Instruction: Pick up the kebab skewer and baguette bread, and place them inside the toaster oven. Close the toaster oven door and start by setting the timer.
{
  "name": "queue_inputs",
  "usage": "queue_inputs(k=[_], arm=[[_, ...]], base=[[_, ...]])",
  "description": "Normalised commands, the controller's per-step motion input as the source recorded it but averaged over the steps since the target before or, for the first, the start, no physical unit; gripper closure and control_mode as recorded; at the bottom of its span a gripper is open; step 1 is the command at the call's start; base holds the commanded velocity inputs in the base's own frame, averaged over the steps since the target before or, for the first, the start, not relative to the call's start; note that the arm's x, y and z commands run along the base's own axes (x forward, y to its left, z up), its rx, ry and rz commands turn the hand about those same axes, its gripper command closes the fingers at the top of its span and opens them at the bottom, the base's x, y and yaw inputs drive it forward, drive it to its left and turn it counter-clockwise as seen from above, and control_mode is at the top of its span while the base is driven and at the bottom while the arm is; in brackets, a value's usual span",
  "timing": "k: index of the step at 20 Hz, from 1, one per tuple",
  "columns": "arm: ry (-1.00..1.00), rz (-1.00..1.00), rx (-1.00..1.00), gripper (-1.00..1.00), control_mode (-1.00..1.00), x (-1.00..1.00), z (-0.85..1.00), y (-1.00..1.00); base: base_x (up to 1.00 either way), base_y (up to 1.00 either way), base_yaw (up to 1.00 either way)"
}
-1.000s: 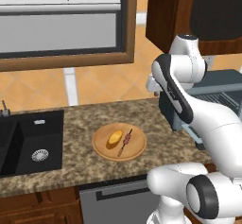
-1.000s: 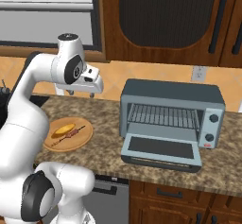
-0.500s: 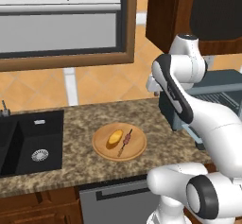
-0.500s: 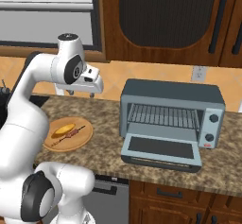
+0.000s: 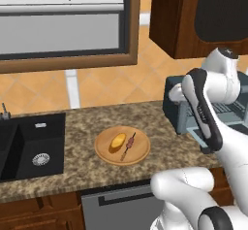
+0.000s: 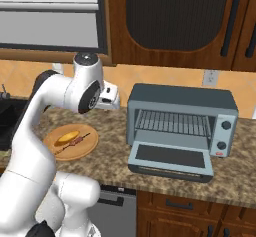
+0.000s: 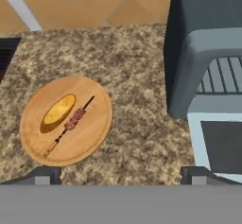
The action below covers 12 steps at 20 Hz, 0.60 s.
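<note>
On the speckled tabletop [image 6: 110, 146], left of the open toaster oven [image 6: 181, 122]: plate with both foods, untouched.
Lying side by side on the round wooden plate [image 5: 140, 152]: baguette bread [image 5: 117, 141] toward the sink [image 5: 29, 146], kebab skewer [image 5: 130, 144] just beside it toward the oven, its handle end reaching the plate's rim. Dropped flat toward the tabletop's front edge, clear of the plate: toaster oven door [image 6: 171, 159], wire rack exposed behind it. Between plate rim and oven wall, a broad bare strip of granite; more free stone behind the plate up to the tiled wall. Hovering high above that strip, well off the surface: gripper [image 7: 121, 175], fingers [image 7: 47, 175] spread wide apart, gripping nothing, plate down to one side, oven corner to the other.
</note>
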Motion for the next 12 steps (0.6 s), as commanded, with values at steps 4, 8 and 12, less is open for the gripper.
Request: queue_inputs(k=[4,8,12], arm=[[-0.64,0.29,0.16,-1.0,-1.0,-0.5,-0.36,-1.0],[-0.31,0.19,0.02,-1.0,-1.0,0.1,-0.43,-0.94],[-0.15,0.05,0.0,-1.0,-1.0,0.38,-0.3,-0.75]], base=[[0.0,0.0,0.0],[0.0,0.0,0.0],[0.0,0.0,0.0]])
